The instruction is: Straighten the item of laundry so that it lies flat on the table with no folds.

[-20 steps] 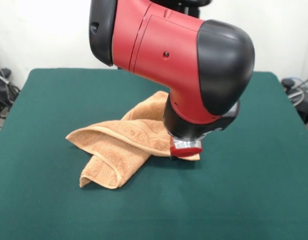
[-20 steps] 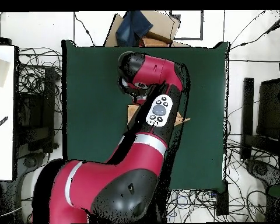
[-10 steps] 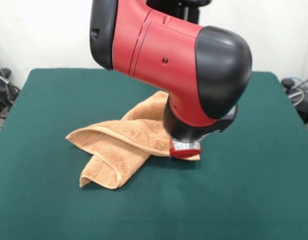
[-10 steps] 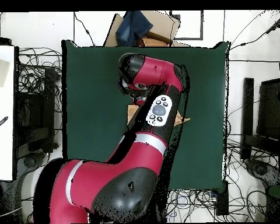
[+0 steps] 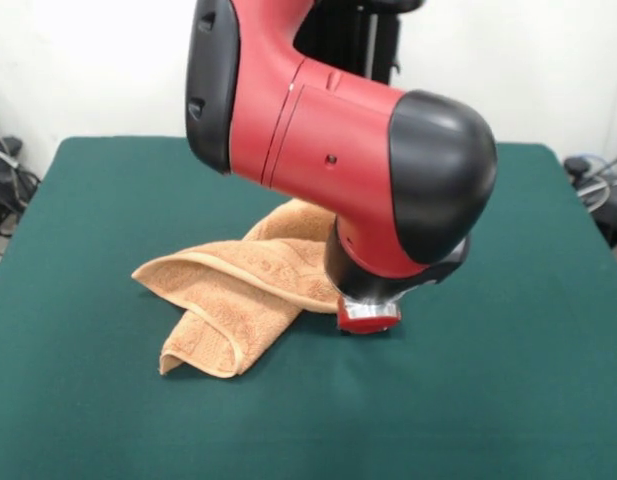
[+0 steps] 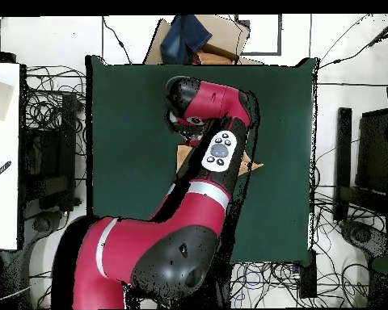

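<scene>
The light orange-tan towel (image 5: 238,285) lies crumpled and folded over itself on the dark green table (image 5: 508,400), left of centre in the front view. One folded flap points toward the near left. My gripper (image 5: 368,318) is coming down over the towel's right end, a little above the cloth; the bulky red and black wrist hides how it stands. In the overhead view the arm covers most of the towel (image 6: 183,153), and only small tan corners show beside it on the table (image 6: 124,121). The gripper is hidden there.
A cardboard box with a blue cloth (image 6: 199,36) sits beyond the table's far edge in the overhead view. Cables lie around the table on both sides. A white surface (image 6: 3,153) stands to the left.
The wrist has shifted slightly left and lower over the towel's right end. The towel corner that showed beside the gripper is now covered. The rest of the towel has not moved.
</scene>
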`<action>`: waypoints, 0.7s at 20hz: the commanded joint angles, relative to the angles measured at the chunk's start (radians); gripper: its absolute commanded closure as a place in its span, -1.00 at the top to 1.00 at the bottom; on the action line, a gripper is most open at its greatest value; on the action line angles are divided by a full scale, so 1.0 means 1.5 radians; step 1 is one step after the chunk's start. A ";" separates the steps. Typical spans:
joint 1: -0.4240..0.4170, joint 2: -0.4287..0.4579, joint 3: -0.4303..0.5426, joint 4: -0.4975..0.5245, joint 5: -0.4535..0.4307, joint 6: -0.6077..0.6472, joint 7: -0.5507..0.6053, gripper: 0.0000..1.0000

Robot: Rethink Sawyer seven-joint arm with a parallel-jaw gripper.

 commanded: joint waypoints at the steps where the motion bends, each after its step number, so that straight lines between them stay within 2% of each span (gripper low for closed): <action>1: -0.006 0.033 0.016 0.018 0.015 -0.077 0.180 1.00; 11: 0.008 0.014 0.009 0.066 0.009 -0.105 0.173 1.00; 12: 0.013 0.017 -0.001 0.064 0.006 -0.108 0.187 -1.00; 14: 0.018 0.020 -0.010 0.061 0.004 -0.111 0.199 -1.00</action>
